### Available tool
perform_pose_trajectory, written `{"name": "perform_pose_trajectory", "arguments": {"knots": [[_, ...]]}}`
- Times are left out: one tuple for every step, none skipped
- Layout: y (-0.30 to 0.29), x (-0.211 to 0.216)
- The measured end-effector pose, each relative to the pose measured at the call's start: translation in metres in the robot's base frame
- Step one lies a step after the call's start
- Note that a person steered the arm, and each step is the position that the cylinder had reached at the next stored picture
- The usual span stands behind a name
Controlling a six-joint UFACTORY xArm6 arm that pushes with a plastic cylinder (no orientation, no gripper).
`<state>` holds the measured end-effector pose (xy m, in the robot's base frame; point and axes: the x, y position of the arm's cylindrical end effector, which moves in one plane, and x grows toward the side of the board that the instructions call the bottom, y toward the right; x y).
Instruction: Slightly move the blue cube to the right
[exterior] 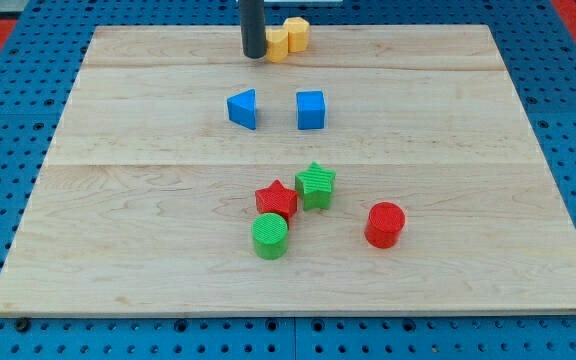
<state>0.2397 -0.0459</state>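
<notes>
Wooden board (pixel 118 250), blue cube (pixel 310 110) well below my tip (pixel 255 56)

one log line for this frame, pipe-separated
tip at view's top, beside yellow blocks | blue cube untouched, right of blue triangular block | tip up-left of cube, apart
</notes>
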Motion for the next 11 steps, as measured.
{"name": "perform_pose_trajectory", "arguments": {"knots": [[-0.025,-0.001],[-0.01,0.047],[0.06,0.07],[0.072,0.071],[0.094,0.09],[0.113,0.105],[0.114,0.105],[0.138,0.11],[0.138,0.11],[0.138,0.109],[0.14,0.111]]}}
